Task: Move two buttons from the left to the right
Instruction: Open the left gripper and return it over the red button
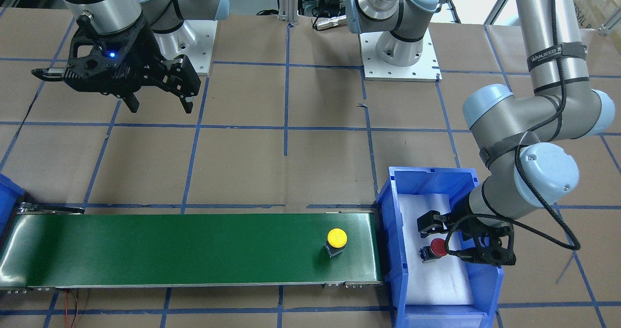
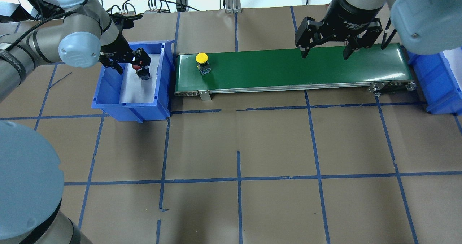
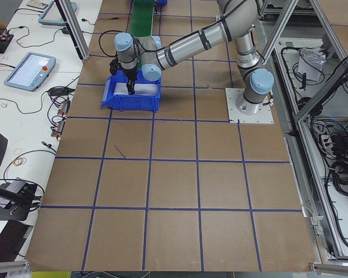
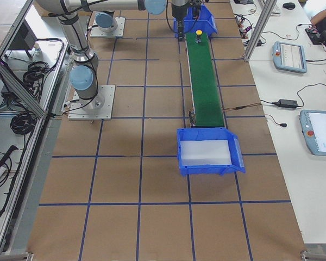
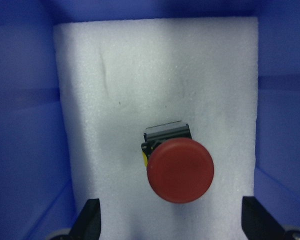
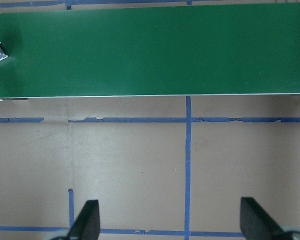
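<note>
Left bin (image 2: pixel 130 108): blue moulded plastic, lined with white foam (image 5: pixel 155 75), probably as cushioning.
Left pincer (image 5: pixel 172 222): hung spread wide, grasping nothing, a finger either side of the red button, seemingly poised to lift it.
Red button (image 5: pixel 180 171): smooth round cap, black-grey body; lay in the left bin.
Yellow button (image 2: pixel 202 58): stood cap up at the belt's 9 o'clock end.
Belt (image 2: pixel 288 69): smooth green strip, presumably the carrier rightward.
Right pincer (image 2: pixel 325 51): released, empty, hung beside the belt toward 3 o'clock, apparently to receive.

Button (image 1: pixel 439 247) in left bin (image 1: pixel 389 250); second button (image 1: pixel 336 237) on belt (image 1: pixel 194 250) alongside
</note>
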Controlling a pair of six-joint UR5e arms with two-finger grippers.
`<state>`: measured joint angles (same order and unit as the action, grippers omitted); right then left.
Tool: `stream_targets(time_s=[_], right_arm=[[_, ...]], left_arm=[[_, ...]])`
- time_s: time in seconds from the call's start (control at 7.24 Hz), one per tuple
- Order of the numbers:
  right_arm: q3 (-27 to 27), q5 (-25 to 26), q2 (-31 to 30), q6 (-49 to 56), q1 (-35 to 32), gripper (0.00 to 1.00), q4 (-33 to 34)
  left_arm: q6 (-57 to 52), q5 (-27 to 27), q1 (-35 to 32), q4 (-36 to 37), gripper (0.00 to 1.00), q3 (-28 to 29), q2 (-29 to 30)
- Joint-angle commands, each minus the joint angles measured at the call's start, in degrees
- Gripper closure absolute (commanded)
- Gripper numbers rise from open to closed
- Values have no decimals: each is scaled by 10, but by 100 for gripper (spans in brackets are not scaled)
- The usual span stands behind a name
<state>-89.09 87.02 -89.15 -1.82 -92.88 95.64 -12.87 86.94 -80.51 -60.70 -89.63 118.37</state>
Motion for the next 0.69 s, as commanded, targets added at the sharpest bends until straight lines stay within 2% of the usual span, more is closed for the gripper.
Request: stream_targets(time_s=[0.0,0.28,0.41,0.55], right_arm=[[-2,-2,1,16,2,0,6],[-2,0,1,16,3,0,18],[-2,7,0,17,7,0,10],[-2,4,0,17,7,0,14]], left_arm=[[0,-5,0,33,7,4,15],[6,-20,0,33,18,10,14],[3,-20,0,33,49,10,13],[8,-21,0,31,50,4,13]])
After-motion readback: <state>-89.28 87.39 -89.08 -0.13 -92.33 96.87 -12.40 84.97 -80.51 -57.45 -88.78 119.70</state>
